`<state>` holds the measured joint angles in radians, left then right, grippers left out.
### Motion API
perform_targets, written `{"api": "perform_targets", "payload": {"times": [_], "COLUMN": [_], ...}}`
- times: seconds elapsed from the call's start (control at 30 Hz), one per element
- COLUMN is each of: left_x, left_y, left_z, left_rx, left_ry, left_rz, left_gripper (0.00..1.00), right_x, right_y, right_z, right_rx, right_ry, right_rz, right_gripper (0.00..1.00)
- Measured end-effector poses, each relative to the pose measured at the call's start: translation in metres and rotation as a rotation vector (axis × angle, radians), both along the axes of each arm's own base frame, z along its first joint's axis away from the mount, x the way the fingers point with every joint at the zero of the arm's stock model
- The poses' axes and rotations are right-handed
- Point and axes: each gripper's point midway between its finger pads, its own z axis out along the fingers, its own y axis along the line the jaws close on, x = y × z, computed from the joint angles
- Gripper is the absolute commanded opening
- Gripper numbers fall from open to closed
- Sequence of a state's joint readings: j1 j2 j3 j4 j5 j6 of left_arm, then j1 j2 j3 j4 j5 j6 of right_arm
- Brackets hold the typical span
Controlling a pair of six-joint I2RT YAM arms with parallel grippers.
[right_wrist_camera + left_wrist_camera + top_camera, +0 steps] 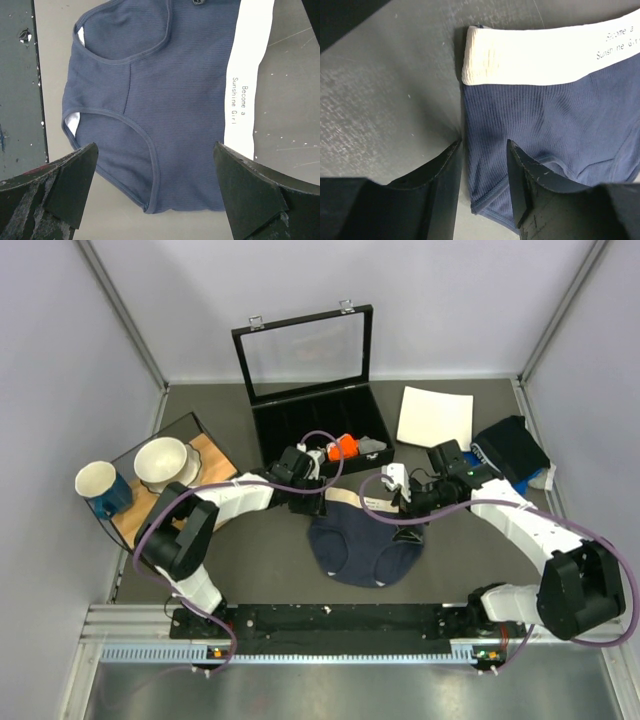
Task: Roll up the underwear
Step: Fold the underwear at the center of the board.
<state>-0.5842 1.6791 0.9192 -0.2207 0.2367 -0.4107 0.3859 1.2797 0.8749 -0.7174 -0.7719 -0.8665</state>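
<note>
The underwear, navy briefs with a pale beige waistband, lies flat on the dark table between the two arms. My left gripper is closing at its left edge, just below the waistband. In the left wrist view the underwear's side hem lies between the left gripper's two fingers, flat on the table. My right gripper is wide open at the underwear's right side. In the right wrist view the right gripper hangs above the underwear's side, holding nothing.
A black box with its glass lid up stands behind, with an orange cloth and a grey cloth in it. A white sheet and dark garment lie back right. A wooden tray with a bowl and a mug sits left.
</note>
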Motion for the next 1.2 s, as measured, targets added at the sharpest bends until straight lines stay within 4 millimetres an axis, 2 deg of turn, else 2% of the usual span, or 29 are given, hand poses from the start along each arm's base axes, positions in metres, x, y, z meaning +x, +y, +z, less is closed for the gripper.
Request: {"api": "perform_targets", "payload": {"times": [0.07, 0.17, 0.2, 0.33, 0.6, 0.77, 0.93, 1.2], "left_x": [0.003, 0.003, 0.003, -0.001, -0.005, -0.009, -0.015, -0.038], "left_y": [0.001, 0.002, 0.003, 0.005, 0.007, 0.000, -0.020, -0.058], "left_z": [0.000, -0.001, -0.002, -0.006, -0.003, 0.020, 0.044, 0.065], "left_rx": [0.014, 0.029, 0.034, 0.046, 0.046, 0.006, -0.051, -0.089], "left_ry": [-0.003, -0.002, 0.000, 0.019, 0.029, 0.001, -0.034, -0.041], "left_rz": [-0.002, -0.005, -0.006, -0.015, -0.019, -0.037, -0.082, -0.166], "left_gripper": [0.45, 0.29, 0.21, 0.09, 0.04, 0.02, 0.01, 0.01], "right_x": [0.000, 0.000, 0.000, 0.000, -0.002, -0.002, 0.000, 0.005], "right_y": [0.000, 0.000, 0.000, 0.000, -0.001, -0.002, -0.004, -0.010], "right_z": [0.001, 0.003, 0.003, 0.003, 0.001, 0.003, 0.008, 0.018], "right_rx": [0.002, 0.004, 0.005, 0.006, 0.003, 0.007, 0.015, 0.030], "right_ry": [-0.005, -0.010, -0.011, -0.015, -0.009, -0.019, -0.038, -0.074], "right_rz": [0.000, 0.000, 0.000, 0.000, -0.002, -0.004, -0.013, -0.041], "right_gripper": [0.99, 0.99, 0.99, 0.99, 0.99, 0.99, 0.99, 0.99]}}
